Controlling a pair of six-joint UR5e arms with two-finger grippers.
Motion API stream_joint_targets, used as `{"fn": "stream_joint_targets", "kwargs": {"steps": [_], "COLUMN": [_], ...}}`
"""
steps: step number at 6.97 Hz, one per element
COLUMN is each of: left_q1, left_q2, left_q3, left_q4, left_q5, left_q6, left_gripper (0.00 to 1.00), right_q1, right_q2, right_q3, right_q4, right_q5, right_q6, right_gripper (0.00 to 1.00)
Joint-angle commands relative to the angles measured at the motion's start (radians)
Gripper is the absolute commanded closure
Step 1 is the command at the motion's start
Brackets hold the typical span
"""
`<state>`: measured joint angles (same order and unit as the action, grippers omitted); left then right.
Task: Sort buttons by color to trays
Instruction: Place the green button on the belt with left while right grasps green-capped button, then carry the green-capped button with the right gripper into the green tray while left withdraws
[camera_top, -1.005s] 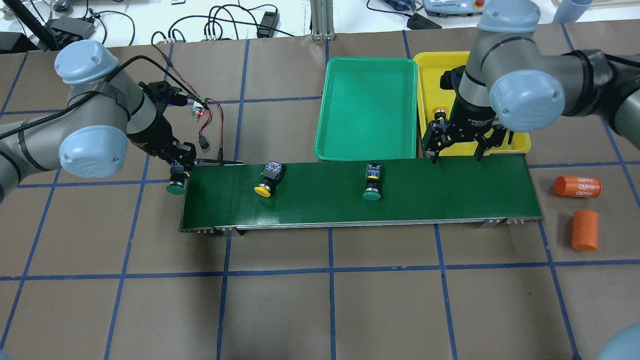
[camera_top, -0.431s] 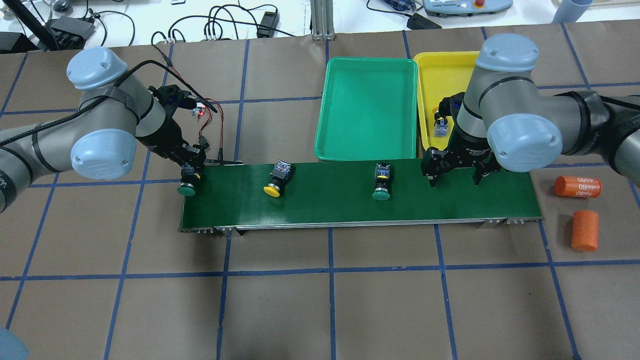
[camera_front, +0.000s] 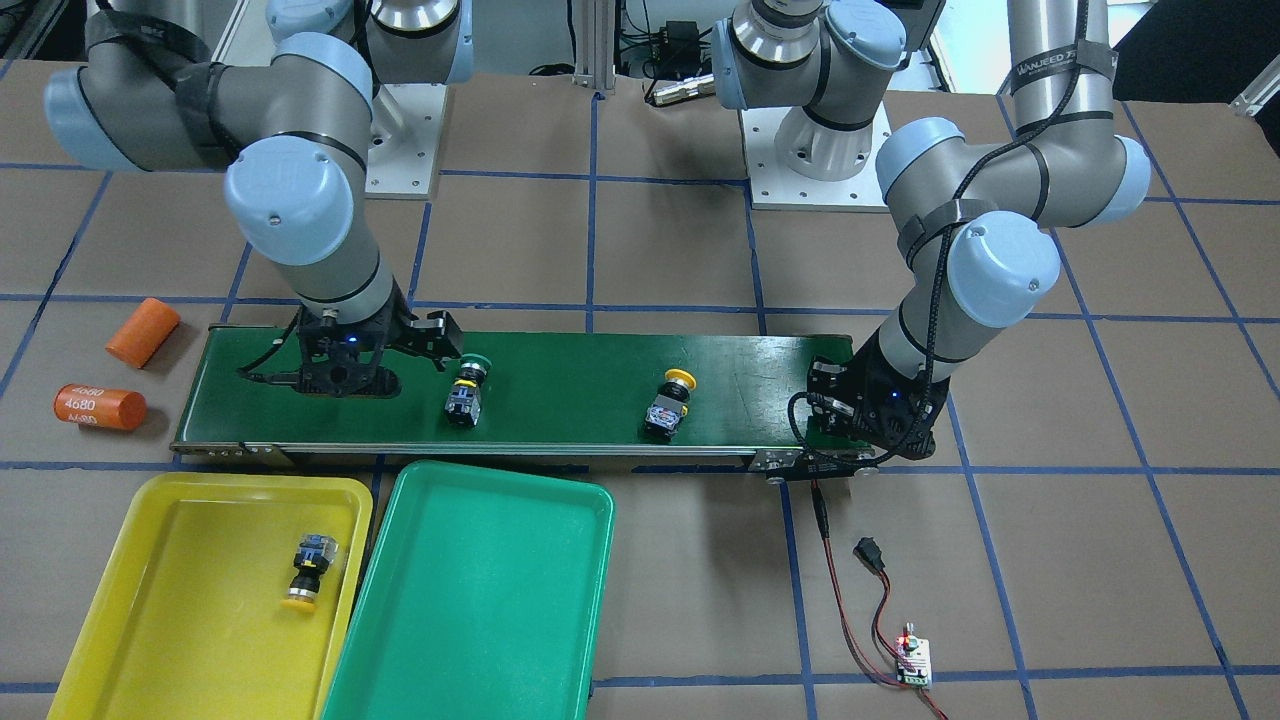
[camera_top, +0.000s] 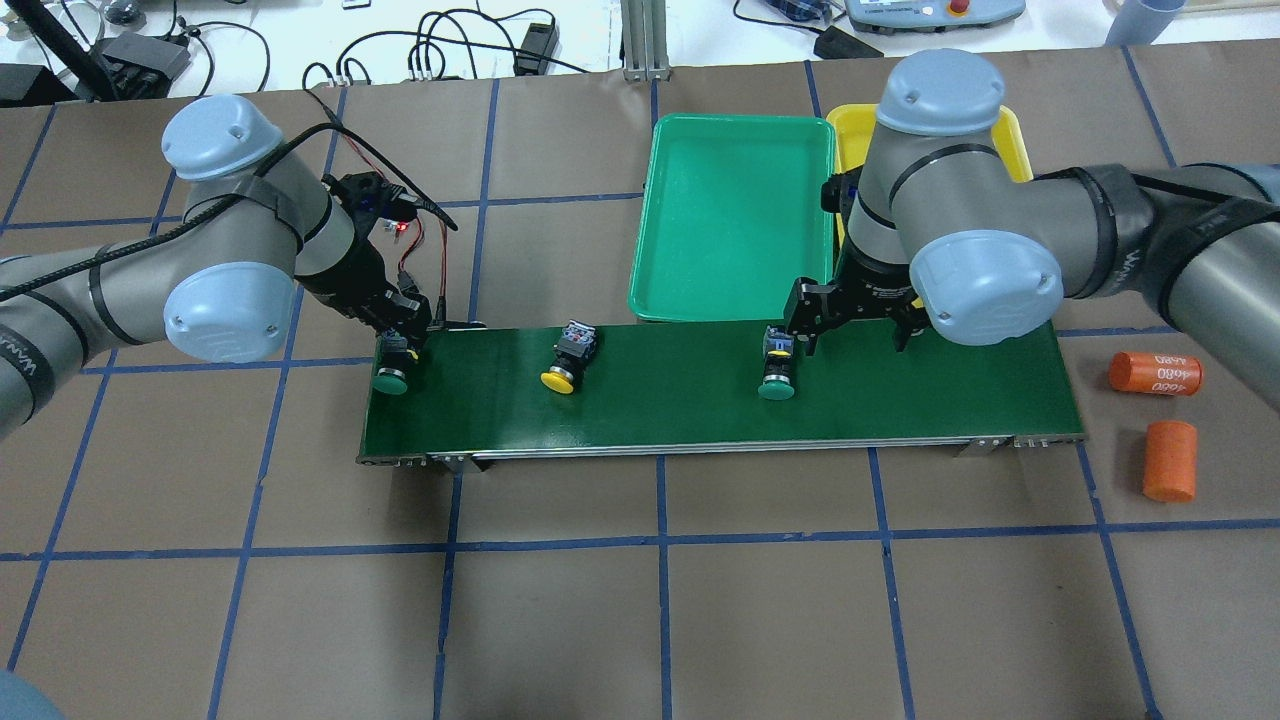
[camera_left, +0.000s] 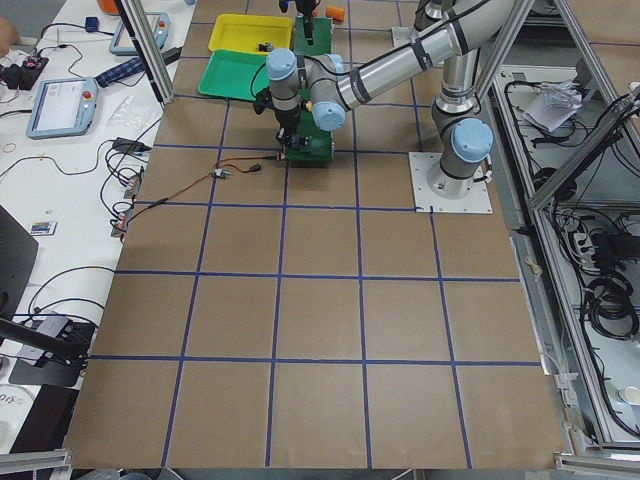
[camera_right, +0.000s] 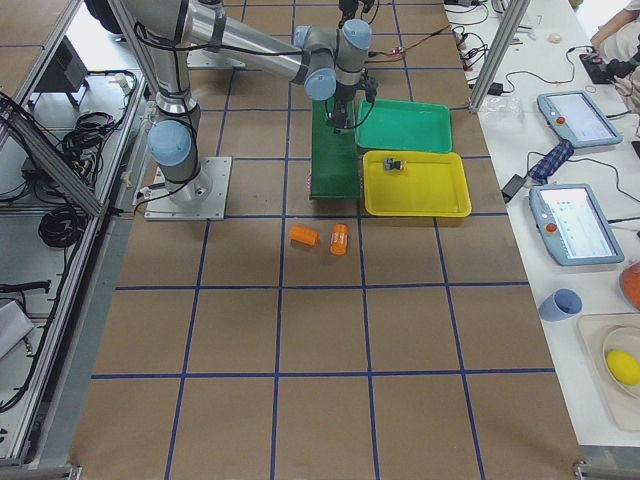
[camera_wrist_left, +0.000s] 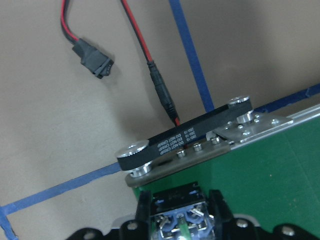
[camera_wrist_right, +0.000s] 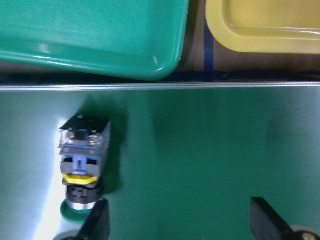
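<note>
My left gripper (camera_top: 397, 345) is shut on a green button (camera_top: 388, 380) at the left end of the conveyor belt (camera_top: 700, 410); its contact block shows between the fingers in the left wrist view (camera_wrist_left: 177, 222). My right gripper (camera_top: 852, 338) is open over the belt, its left finger right beside a second green button (camera_top: 778, 370) (camera_wrist_right: 82, 160) lying on the belt. A yellow button (camera_top: 567, 362) lies on the belt farther left. Another yellow button (camera_front: 306, 570) lies in the yellow tray (camera_front: 150, 620). The green tray (camera_top: 735, 215) holds nothing.
Two orange cylinders (camera_top: 1155, 373) (camera_top: 1170, 460) lie off the belt's right end. A red-black wire with a small circuit board (camera_front: 912, 660) lies beyond the belt's left end. Both trays stand side by side just past the belt's far edge.
My right gripper moved left from over the yellow tray to the green button on the belt. The left gripper moved right with its green button. Both belt buttons drifted right.
</note>
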<state>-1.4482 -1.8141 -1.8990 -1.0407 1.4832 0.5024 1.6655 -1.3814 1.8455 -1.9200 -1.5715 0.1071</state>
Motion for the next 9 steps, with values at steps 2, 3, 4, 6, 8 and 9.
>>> {"fn": "stream_joint_targets", "kwargs": {"steps": [2,3,4,6,8,9], "left_q1": [-0.009,-0.009,0.005,0.005,-0.001,-0.007], "left_q2": [0.021,0.041,0.058,0.128,0.223,0.26], "left_q3": [-0.002,0.006,0.027,0.107,0.213,0.219], "left_q4": [-0.008,-0.012,-0.071,-0.174,-0.424,-0.453], "left_q5": [-0.001,0.012,0.008,0.105,0.105,0.101], "left_q6": [-0.004,-0.021,-0.025,-0.091,-0.134,-0.163], "left_gripper": [0.0,0.0,0.0,0.0,0.0,0.0], "right_q1": [0.05,0.05,0.05,0.039,0.036,0.034], "right_q2": [0.066,0.1,0.107,0.107,0.143,0.235], "right_q3": [-0.005,-0.005,-0.012,-0.019,-0.095,-0.229], "right_q4": [-0.045,-0.048,-0.048,-0.045,-0.053,-0.053], "right_q5": [-0.001,-0.001,-0.005,-0.011,-0.004,-0.01], "right_q6": [0.085,0.08,0.069,0.043,0.023,0.02], "right_gripper": [0.0,0.07,0.36,0.96,0.96,0.96]}}
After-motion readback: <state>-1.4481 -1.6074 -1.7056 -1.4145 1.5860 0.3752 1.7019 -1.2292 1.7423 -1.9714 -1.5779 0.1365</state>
